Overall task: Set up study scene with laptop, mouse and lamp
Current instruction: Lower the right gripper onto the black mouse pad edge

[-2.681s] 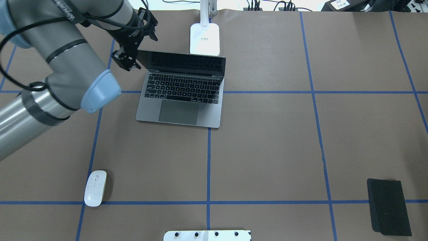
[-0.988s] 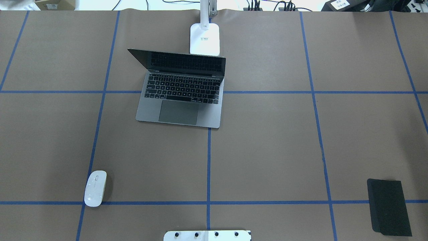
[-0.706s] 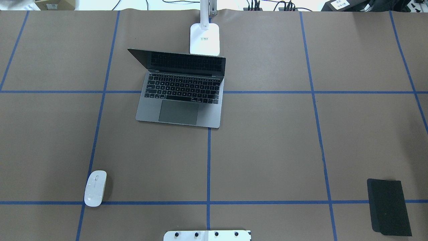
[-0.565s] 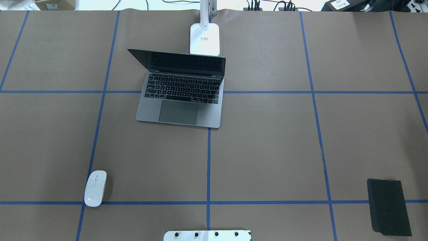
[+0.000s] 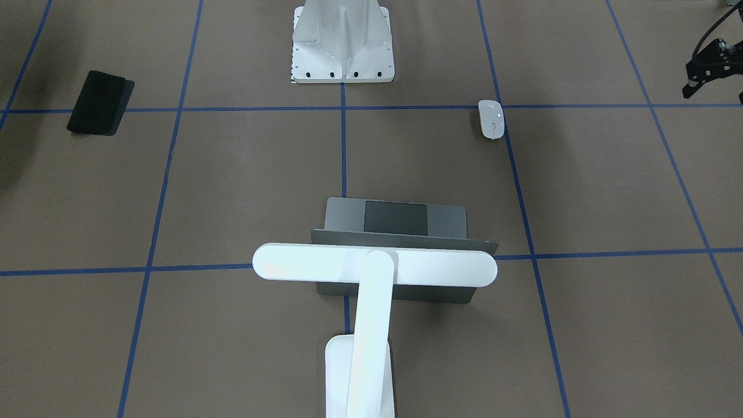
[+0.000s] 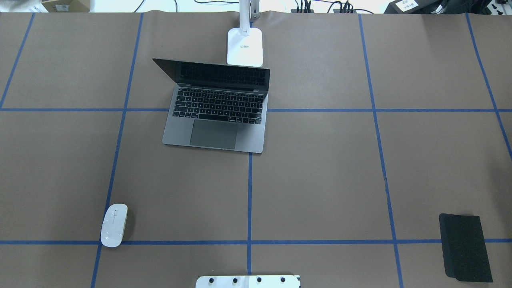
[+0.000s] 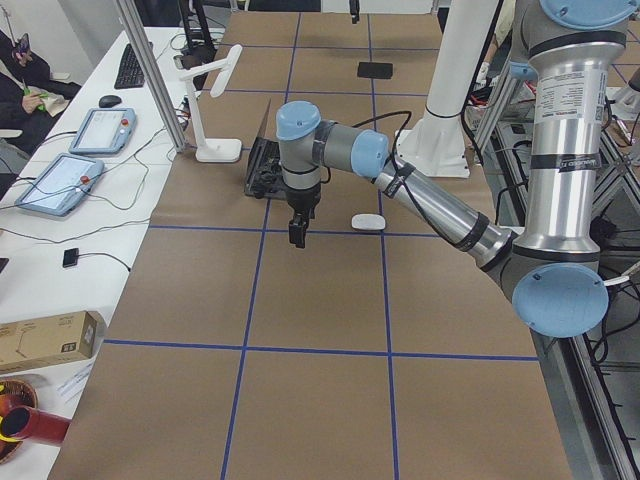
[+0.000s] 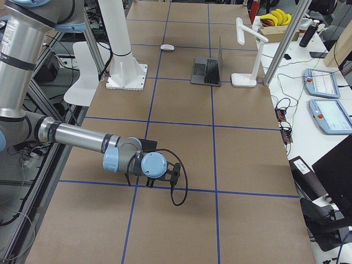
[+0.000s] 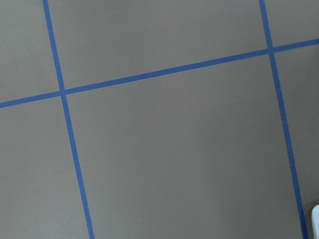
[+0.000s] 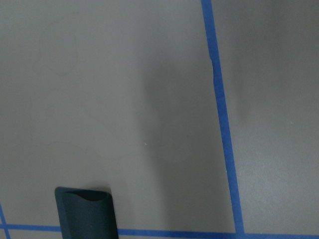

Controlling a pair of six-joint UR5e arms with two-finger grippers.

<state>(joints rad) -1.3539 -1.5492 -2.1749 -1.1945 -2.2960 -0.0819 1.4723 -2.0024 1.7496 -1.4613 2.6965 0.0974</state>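
The grey laptop [image 6: 218, 108] stands open at the table's far middle, its screen towards the robot. The white lamp [image 5: 374, 268] stands behind it, its light bar over the lid; its base [image 6: 245, 46] shows from overhead. The white mouse [image 6: 114, 225] lies near the robot on its left side. My left gripper [image 5: 711, 64] hangs above bare table beyond the mouse [image 5: 491, 119], at the view's edge; it is open. My right gripper [image 8: 176, 173] hovers low by the black mouse pad [image 8: 148, 144]; it is open.
The black mouse pad [image 6: 465, 247] lies near the robot on its right side. The white ribbed pedestal [image 5: 342, 40] stands at the table's near middle edge. Blue tape lines grid the brown table. Tablets and cables lie past the far edge [image 7: 60, 180].
The left arm stood at the laptop screen's left corner 2.7 s ago; it has withdrawn out of the overhead view. The laptop stays open. Both grippers are still moving.
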